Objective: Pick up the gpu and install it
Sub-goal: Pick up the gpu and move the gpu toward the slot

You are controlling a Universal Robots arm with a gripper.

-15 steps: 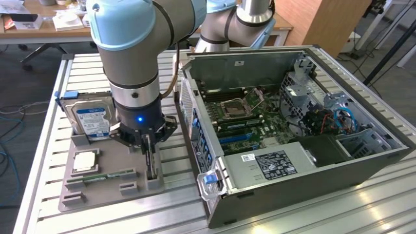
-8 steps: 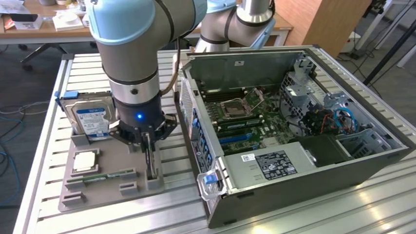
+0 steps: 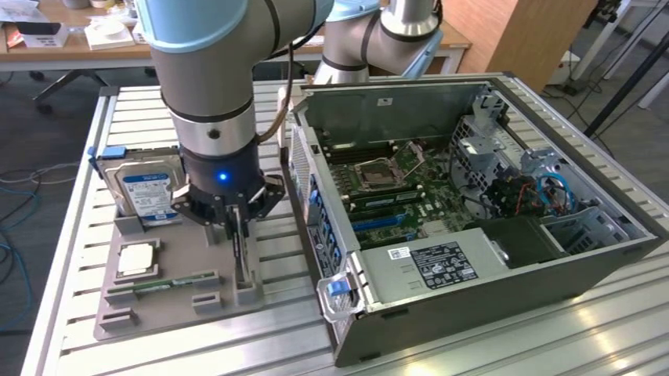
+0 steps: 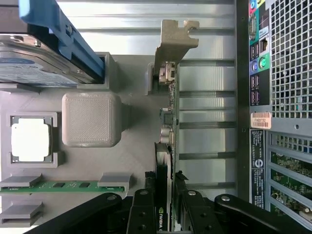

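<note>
Item: gpu (image 3: 243, 262) (image 4: 167, 122), on edge in grey tray (image 3: 172, 262), at the exterior view's left of computer case (image 3: 491, 313); gripper (image 3: 236, 227) (image 4: 164, 197) clamped across its upper edge; best lifted straight, untilted, clear of the slots.

You'll find the gpu (image 3: 243, 254) left of centre in the lower half of the exterior view, upright on its long edge in the grey holder (image 3: 178, 251), a thin green board with black cooler and silver end bracket (image 4: 171, 45).

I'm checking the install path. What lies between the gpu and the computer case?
Only bare slatted table between the gpu and the computer case, shown in the wrist view.
</note>
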